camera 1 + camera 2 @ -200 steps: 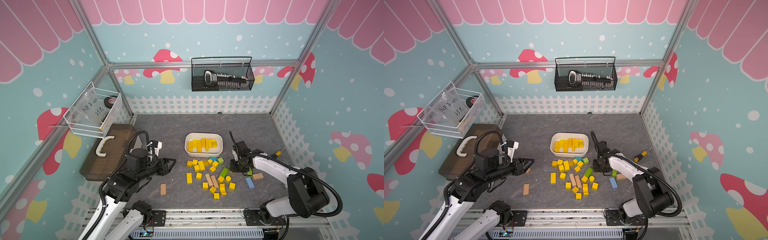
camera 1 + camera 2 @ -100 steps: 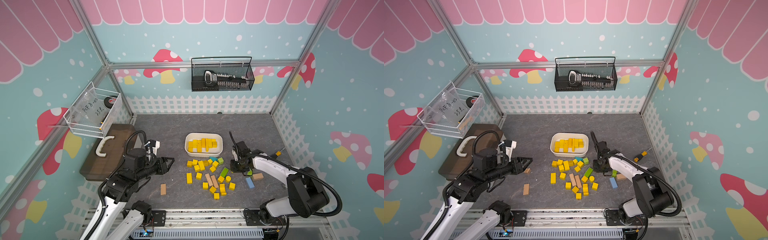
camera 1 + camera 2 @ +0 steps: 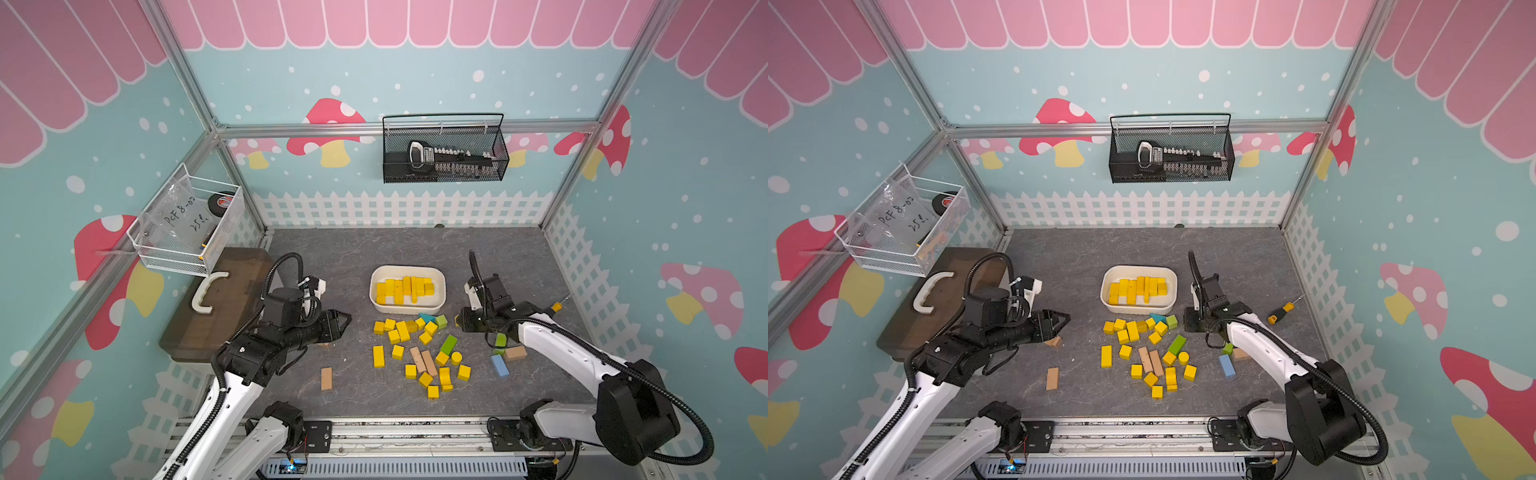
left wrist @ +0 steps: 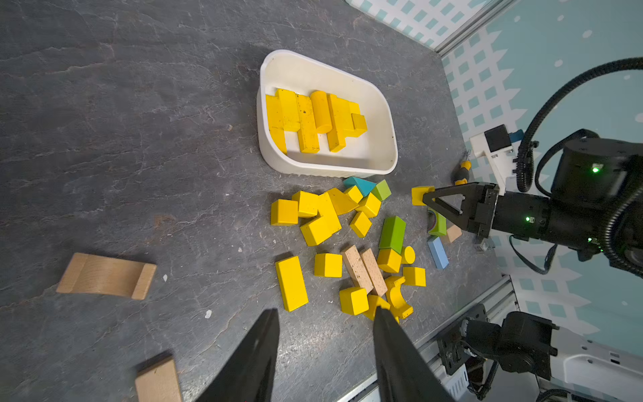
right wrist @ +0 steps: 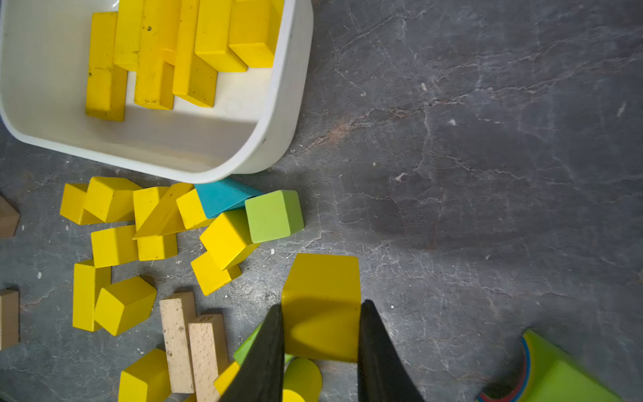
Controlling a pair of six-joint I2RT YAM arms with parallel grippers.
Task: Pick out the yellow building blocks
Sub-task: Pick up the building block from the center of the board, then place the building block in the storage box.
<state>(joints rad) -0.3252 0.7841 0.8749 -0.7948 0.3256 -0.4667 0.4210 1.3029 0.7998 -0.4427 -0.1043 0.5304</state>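
Note:
Several yellow building blocks [image 3: 403, 289] lie in a white tray [image 3: 444, 291] at mid-table. More yellow blocks [image 3: 401, 332] lie loose on the grey mat in front of the tray, also shown in the left wrist view [image 4: 318, 215]. My right gripper [image 5: 322, 304] is shut on one yellow block [image 5: 322, 278], held just above the mat to the right of the pile [image 4: 419, 195]. To the left of the pile my left gripper [image 4: 326, 313] hangs open over bare mat, holding nothing; it shows in both top views [image 3: 347, 320] [image 3: 1065, 320].
Mixed into the pile are tan blocks [image 3: 424, 359], a green block [image 3: 449, 344] and a teal block [image 3: 426, 318]. A blue block [image 3: 500, 365] lies under the right arm, a tan block [image 3: 326, 378] at front left. A brown case [image 3: 220, 303] stands far left, a screwdriver [image 3: 557, 306] far right.
The right gripper's jaws have closed onto the yellow block beside the pile. The left arm has barely shifted.

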